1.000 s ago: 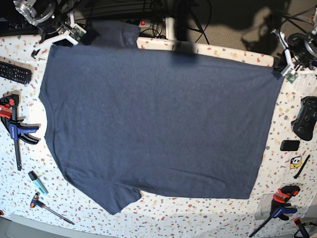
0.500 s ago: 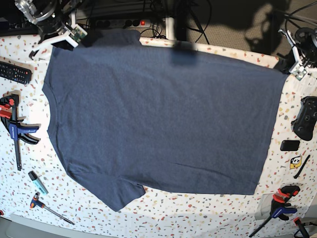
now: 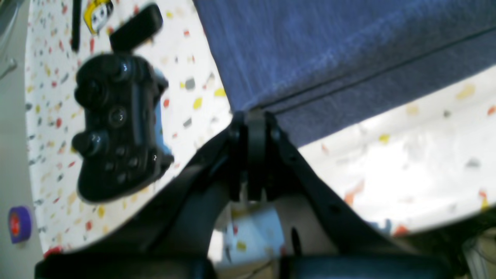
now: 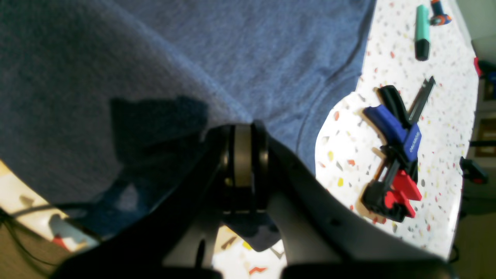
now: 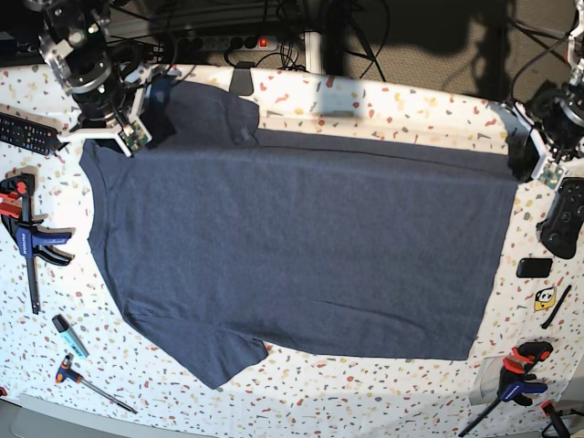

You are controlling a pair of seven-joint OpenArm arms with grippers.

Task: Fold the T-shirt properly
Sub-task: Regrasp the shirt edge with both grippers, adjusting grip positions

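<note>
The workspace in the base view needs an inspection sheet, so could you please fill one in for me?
Surface: speckled terrazzo-pattern tabletop; no damage seen.
Job's things: dark blue T-shirt, unfinished fold, far edge raised between the grippers.
Clutter: game controller, small black box, teal marker, screwdriver, clamps at both sides.
Grippers: left gripper and right gripper both shut on the T-shirt.
Cables: black cables beyond the far table edge.
Surroundings: brown floor beyond the table; people: nothing seen.
</note>
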